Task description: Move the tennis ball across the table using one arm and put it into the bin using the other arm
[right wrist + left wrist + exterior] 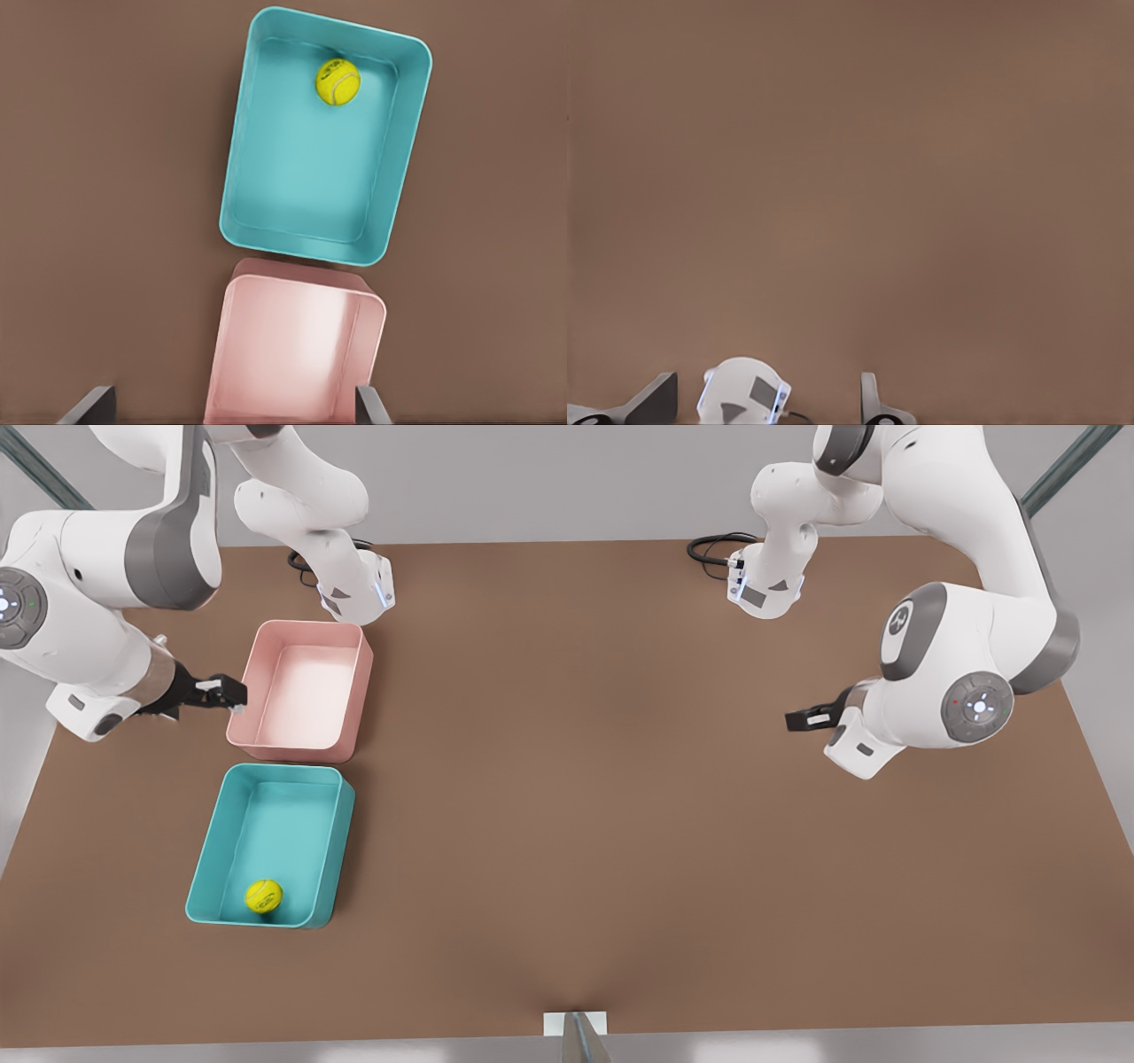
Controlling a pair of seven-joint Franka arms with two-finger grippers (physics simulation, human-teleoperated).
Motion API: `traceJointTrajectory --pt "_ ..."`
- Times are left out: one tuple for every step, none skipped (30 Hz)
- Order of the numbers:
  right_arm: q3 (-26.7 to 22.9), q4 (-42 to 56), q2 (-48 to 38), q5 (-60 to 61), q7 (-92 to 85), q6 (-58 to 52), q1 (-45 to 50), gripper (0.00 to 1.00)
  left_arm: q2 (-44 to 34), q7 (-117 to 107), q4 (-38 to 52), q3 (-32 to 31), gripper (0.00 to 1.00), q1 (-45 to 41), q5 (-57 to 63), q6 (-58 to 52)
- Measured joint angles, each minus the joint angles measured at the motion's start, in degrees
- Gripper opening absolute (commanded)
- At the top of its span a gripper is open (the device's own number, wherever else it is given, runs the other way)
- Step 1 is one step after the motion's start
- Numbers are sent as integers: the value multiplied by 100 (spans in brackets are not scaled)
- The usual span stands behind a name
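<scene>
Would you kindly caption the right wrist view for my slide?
Tennis ball resting inside the teal bin, pink bin adjacent, open right gripper above.

You have the tennis ball (264,895) lying in the bin (205,865), close to its near end wall, on the front view's left of the tabletop (620,779). Just behind the bin sits a second tub (359,691), almost touching it. Your right gripper (223,693) hangs beside that tub; your left gripper (808,719) waits well apart at the front view's right.
</scene>
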Motion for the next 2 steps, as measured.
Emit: traceJointTrajectory --pt "5 -15 -31 -2 43 -30 1 100 2 0 0 0 100 4 -2 -11" --pt "8 -23 -48 -2 83 -55 3 100 2 0 0 0 100 4 -4 -19"
